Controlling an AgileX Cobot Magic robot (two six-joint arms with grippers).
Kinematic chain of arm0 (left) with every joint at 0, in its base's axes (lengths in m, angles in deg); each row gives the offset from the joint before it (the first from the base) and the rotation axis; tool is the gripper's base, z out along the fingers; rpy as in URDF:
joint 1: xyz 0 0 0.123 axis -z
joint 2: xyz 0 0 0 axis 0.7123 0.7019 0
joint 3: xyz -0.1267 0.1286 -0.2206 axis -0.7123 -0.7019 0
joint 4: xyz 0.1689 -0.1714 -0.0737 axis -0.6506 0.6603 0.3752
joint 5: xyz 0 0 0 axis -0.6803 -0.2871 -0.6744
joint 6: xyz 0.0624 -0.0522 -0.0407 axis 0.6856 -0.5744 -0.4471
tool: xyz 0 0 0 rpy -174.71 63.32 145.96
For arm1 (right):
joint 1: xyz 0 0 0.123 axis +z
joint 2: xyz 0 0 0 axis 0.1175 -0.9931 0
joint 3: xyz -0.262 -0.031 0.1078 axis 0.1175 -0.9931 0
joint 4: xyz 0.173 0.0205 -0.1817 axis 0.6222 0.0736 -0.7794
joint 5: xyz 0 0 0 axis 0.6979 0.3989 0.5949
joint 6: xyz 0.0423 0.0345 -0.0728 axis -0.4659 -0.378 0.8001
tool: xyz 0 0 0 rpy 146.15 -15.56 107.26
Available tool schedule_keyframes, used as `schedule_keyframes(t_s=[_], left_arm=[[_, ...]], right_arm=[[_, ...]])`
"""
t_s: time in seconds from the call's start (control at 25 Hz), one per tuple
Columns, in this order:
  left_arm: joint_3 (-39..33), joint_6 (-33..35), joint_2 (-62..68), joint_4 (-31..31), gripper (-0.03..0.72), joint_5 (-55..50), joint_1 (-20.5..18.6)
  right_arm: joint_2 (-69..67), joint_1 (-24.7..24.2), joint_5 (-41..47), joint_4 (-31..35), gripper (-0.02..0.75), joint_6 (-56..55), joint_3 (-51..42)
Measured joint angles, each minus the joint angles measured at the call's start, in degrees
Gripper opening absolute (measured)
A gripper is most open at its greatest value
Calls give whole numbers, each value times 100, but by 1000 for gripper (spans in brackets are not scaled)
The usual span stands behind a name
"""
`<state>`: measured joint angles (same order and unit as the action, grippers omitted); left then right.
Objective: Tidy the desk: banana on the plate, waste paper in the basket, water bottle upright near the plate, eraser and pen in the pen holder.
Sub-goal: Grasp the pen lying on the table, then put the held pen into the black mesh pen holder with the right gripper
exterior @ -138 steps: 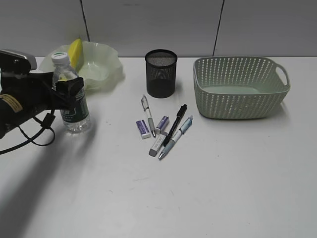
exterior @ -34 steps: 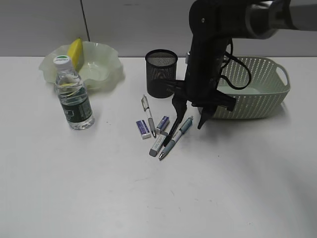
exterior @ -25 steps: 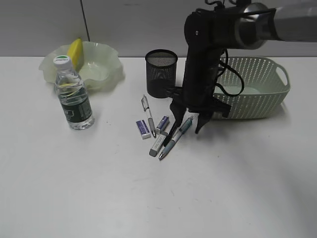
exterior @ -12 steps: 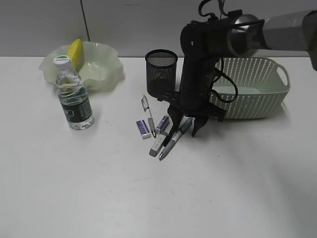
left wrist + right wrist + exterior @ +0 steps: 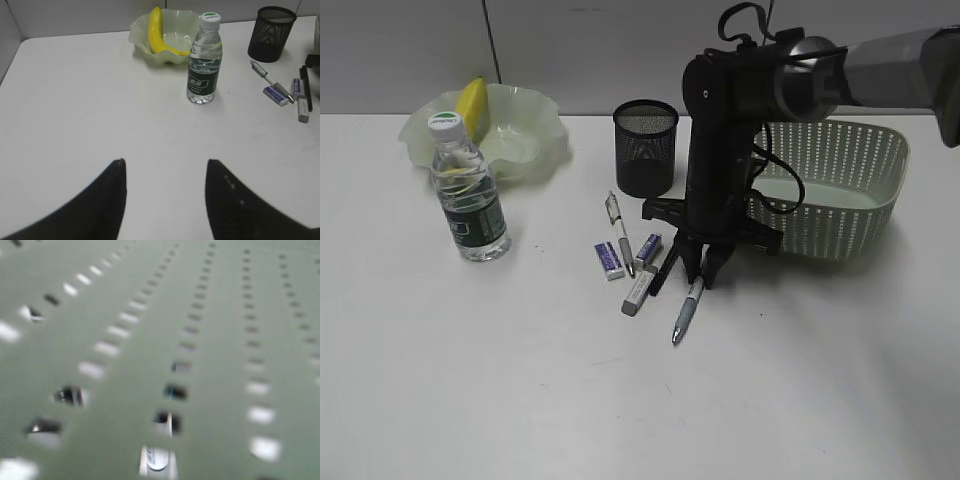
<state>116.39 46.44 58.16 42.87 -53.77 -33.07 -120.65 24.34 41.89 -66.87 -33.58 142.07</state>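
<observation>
1. One water bottle [image 5: 204, 62] upright beside plate [image 5: 187, 31]; green label's white writing unreadable.
2. Banana [image 5: 157, 32] lies in plate; pen holder [image 5: 645, 147] contents unclear.
3. Right gripper [image 5: 698, 272] points down, clamped on grey-blue pen [image 5: 686, 308], pushing against tilted basket [image 5: 840, 190].
4. Left gripper [image 5: 165, 197] spread, holding nothing, above desk [image 5: 75, 110].

Light was even and fairly bright, falling from above. The white surface [image 5: 520, 400] carried soft grey shadows, darkest by the right gripper and basket in the exterior view. The right wrist view was heavily blurred, filled by the basket [image 5: 200, 315] wall out of focus. The bottle [image 5: 204, 60] stayed sharp.
</observation>
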Motion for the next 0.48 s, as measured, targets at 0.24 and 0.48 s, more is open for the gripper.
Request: schedule_keyframes(t_s=[0.24, 0.48], left_arm=[[0, 0, 0, 0, 382, 0, 0], [0, 0, 0, 0, 382, 0, 0]], right_arm=[[269, 257, 140, -664, 140, 106, -18], [927, 587, 148, -1505, 140, 457, -23]])
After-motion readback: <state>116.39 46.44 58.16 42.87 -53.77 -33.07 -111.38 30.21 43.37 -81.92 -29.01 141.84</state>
